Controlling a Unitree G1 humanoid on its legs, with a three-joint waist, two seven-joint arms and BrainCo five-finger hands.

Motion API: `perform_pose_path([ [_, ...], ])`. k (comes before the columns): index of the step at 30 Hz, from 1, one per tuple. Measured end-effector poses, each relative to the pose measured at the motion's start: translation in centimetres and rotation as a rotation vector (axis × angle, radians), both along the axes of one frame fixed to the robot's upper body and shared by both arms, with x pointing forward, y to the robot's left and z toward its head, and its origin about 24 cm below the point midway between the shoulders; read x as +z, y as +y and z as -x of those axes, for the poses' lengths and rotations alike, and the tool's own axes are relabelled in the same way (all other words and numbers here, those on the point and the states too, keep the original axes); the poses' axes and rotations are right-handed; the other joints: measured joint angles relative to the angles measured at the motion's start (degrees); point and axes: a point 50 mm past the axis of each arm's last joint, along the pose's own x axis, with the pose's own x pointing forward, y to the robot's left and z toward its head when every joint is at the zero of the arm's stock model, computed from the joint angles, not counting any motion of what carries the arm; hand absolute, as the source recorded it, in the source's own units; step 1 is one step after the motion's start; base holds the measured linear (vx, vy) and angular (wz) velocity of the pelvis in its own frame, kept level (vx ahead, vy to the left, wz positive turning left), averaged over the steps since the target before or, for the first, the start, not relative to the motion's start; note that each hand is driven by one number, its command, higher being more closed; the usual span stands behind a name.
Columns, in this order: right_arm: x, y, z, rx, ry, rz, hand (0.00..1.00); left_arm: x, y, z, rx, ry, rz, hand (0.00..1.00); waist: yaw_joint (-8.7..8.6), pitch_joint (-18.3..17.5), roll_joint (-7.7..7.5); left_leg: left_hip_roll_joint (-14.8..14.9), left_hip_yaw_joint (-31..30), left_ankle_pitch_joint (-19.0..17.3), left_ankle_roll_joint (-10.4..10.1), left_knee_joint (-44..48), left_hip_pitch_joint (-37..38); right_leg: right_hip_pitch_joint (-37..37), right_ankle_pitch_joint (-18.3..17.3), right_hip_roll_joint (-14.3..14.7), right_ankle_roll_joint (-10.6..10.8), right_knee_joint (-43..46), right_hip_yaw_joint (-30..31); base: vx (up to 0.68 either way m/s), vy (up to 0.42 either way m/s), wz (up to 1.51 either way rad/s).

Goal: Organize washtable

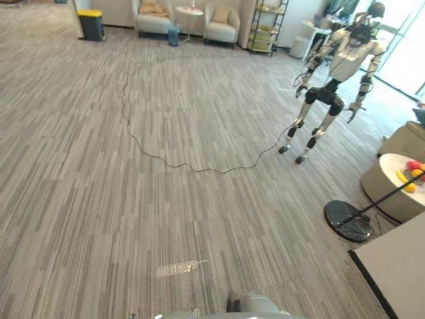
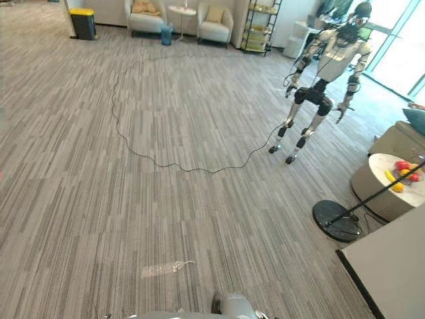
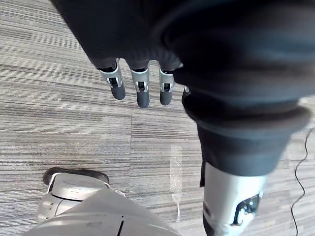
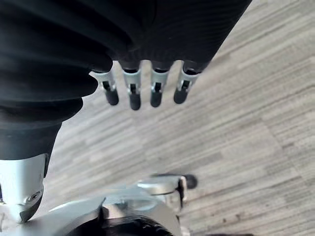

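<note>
I see grey striped carpet floor (image 1: 166,166), both hands' fingers hanging straight and empty: left hand (image 3: 140,86), right hand (image 4: 142,88); I must find the washtable

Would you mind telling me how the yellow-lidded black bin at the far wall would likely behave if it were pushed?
The bin looks boxy and flat-based, so it would probably slide, not roll. Standing on carpet, it may drag, and a high push might tip it.
</note>
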Motion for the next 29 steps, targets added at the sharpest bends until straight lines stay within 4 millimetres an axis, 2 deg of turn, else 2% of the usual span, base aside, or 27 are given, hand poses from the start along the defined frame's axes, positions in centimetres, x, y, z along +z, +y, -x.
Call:
perform_pose_path([
  [1,0.0,-0.1,0.1,0.000,0.001,0.003,0.00,0.0,0.0,0.0,0.029,-0.009,0.001,0.00,-0.40,-0.14,0.26,-0.43,-0.42,-0.41,-0.63,0.01,1.36,0.94,0.37,-0.28,-0.60,0.69,-0.30,0.41,-0.011,0.69],
  [2,0.0,-0.3,0.1,0.004,0.005,0.005,0.00,0.0,-0.1,-0.1,0.043,-0.017,0.002,0.00,-0.66,-0.31,0.57,-0.29,-0.69,-1.01,-2.21,0.06,2.19,1.77,0.54,0.17,-1.08,1.07,-0.65,0.55,-0.055,0.83],
  [3,0.1,-0.6,0.4,0.017,0.011,0.009,0.00,-0.1,-0.6,0.2,0.076,-0.018,0.016,0.00,-0.64,-1.41,2.17,1.72,-1.00,-2.75,-8.08,3.62,3.00,4.07,1.83,1.59,-3.02,-0.46,-1.00,0.52,-0.078,0.94],
  [4,0.2,-0.7,-0.1,0.051,-0.003,0.020,0.00,0.0,-0.7,-0.6,0.097,-0.050,0.017,0.00,-1.40,-1.42,2.69,2.58,-1.58,-1.74,-10.96,19.33,-4.05,5.88,4.20,2.80,-2.59,-1.29,-1.74,0.62,-0.091,0.78],
  [5,0.4,-1.5,-0.6,0.091,-0.015,0.045,0.00,0.0,-1.2,-0.8,0.110,-0.065,0.026,0.00,-0.46,-1.47,4.44,4.99,-0.49,3.40,-11.46,33.40,-10.02,8.45,3.21,4.20,-3.40,-2.04,-1.94,0.54,-0.037,0.29],
  [6,0.5,-1.6,-1.1,0.106,-0.030,0.051,0.00,0.1,-1.2,-0.9,0.118,-0.072,0.024,0.00,0.62,-1.53,3.96,6.66,0.32,5.63,-11.02,39.12,-12.05,10.11,2.87,4.59,-3.91,-2.76,-1.28,0.54,-0.001,-0.31],
  [7,0.6,-1.8,-1.8,0.123,-0.046,0.060,0.00,0.1,-1.3,-1.0,0.120,-0.078,0.026,0.00,1.77,-0.96,4.51,8.75,2.12,5.08,-10.06,43.90,-14.41,12.70,2.70,5.25,-4.15,-4.11,-0.38,0.54,0.016,-0.43],
  [8,0.7,-1.7,-2.9,0.126,-0.070,0.061,0.00,0.1,-1.2,-1.2,0.115,-0.084,0.024,0.00,1.81,-0.39,4.06,10.82,3.99,3.91,-8.26,44.08,-15.91,15.76,2.69,4.88,-4.17,-6.04,0.29,0.51,0.003,-0.35],
  [9,0.8,-1.5,-3.7,0.126,-0.086,0.059,0.00,0.2,-1.1,-1.4,0.114,-0.088,0.022,0.00,1.81,0.15,3.76,11.61,5.07,3.33,-7.98,41.97,-15.93,17.24,2.69,4.37,-4.17,-6.65,0.97,0.47,0.028,-0.30],
  [10,0.9,-1.2,-4.9,0.128,-0.118,0.055,0.00,0.2,-1.0,-1.6,0.109,-0.092,0.017,0.00,1.80,0.97,2.63,12.10,6.21,2.25,-8.42,34.51,-15.85,18.99,2.69,3.03,-4.17,-7.01,2.41,0.41,0.097,-0.33],
  [12,1.2,-1.2,-6.0,0.123,-0.148,0.069,0.00,0.2,-1.2,-2.0,0.085,-0.096,0.018,0.00,1.72,0.71,3.17,11.79,6.50,4.51,-9.81,15.13,-14.20,19.85,2.50,1.78,-3.75,-6.04,3.45,0.35,0.147,-0.39],
  [13,1.4,-1.7,-6.5,0.120,-0.172,0.085,0.00,0.0,-2.3,-2.0,0.073,-0.092,0.038,0.00,1.94,0.04,5.91,13.03,5.66,13.96,-8.98,2.84,-12.51,20.10,1.68,3.11,-2.42,-4.65,4.00,0.23,0.140,-0.30],
  [14,1.3,-1.1,-6.5,0.108,-0.172,0.070,0.00,0.0,-1.8,-1.8,0.065,-0.080,0.030,0.00,1.93,-0.17,4.67,12.04,6.54,13.98,-8.67,2.95,-11.13,20.46,0.87,1.77,-1.38,-4.10,5.13,0.28,0.178,-0.25],
  [16,1.0,1.3,-6.3,0.087,-0.177,0.001,0.00,0.3,-0.7,-2.0,0.002,-0.068,-0.011,0.00,1.52,-1.11,2.21,9.33,7.46,14.86,-8.35,-3.33,-6.20,21.40,1.27,-0.47,-1.03,-3.60,6.72,0.26,0.174,-0.08],
  [17,0.9,1.7,-6.2,0.081,-0.171,-0.010,0.00,0.3,-0.6,-2.2,-0.023,-0.068,-0.017,0.00,1.55,-1.60,1.39,9.06,7.69,15.24,-8.19,-4.18,-5.64,21.44,1.59,-0.65,-1.11,-3.54,7.04,0.26,0.155,-0.04],
  [19,0.8,1.5,-6.1,0.054,-0.163,-0.016,0.00,0.4,-0.8,-3.1,-0.076,-0.087,-0.017,0.00,1.36,-1.43,2.73,10.42,7.42,15.97,-7.63,-6.71,-3.34,20.09,3.79,1.02,-0.49,-0.55,8.76,0.17,0.079,-0.01],
  [20,0.7,1.3,-6.0,0.047,-0.162,-0.013,0.00,0.4,-1.0,-3.2,-0.083,-0.088,-0.014,0.00,1.15,-1.77,3.07,10.85,7.39,16.05,-7.77,-7.24,-3.02,20.27,2.27,1.48,-0.72,-2.38,9.15,0.08,0.012,-0.03],
  [21,0.8,1.1,-6.0,0.046,-0.163,-0.008,0.00,0.4,-0.8,-3.2,-0.109,-0.085,-0.018,0.00,1.06,-1.74,2.71,10.63,7.50,16.10,-7.86,-7.69,-2.37,20.63,2.50,1.56,-0.80,-8.61,9.30,0.08,-0.042,0.01],
  [22,0.8,1.0,-5.9,0.040,-0.162,-0.008,0.00,0.5,-0.4,-3.4,-0.123,-0.090,-0.020,0.00,0.34,-1.59,1.48,8.94,7.31,16.05,-7.93,-8.36,-1.94,20.06,6.69,0.42,-0.08,-10.74,9.30,0.06,-0.081,0.08],
  [23,0.8,0.7,-5.9,0.027,-0.161,-0.003,0.00,0.5,-0.5,-3.3,-0.130,-0.085,-0.013,0.00,-0.02,-1.70,1.73,8.45,7.10,16.07,-7.98,-9.54,-1.29,20.24,6.48,0.09,0.11,-11.04,9.20,0.06,-0.064,0.01],
  [25,0.8,-0.5,-5.7,0.020,-0.154,0.023,0.00,0.3,-1.2,-3.3,-0.138,-0.087,0.008,0.00,0.17,-1.92,3.32,8.60,7.02,16.99,-8.96,-13.89,0.92,20.00,6.21,0.33,0.15,-11.77,9.73,0.02,-0.039,-0.25],
  [27,0.9,-0.6,-5.7,0.017,-0.155,0.024,0.00,0.3,-1.3,-3.1,-0.138,-0.083,0.011,0.00,0.10,-1.72,3.61,8.25,7.25,18.11,-9.25,-15.79,1.55,20.03,5.63,0.00,0.60,-12.75,9.92,-0.06,-0.081,-0.24],
  [29,0.9,-0.7,-5.8,0.005,-0.158,0.024,0.00,0.2,-1.2,-2.9,-0.130,-0.076,0.012,0.00,0.09,-1.22,2.62,7.20,7.68,20.19,-9.56,-19.72,3.36,19.97,3.09,-0.83,0.36,-13.75,10.82,-0.09,-0.094,-0.25],
])
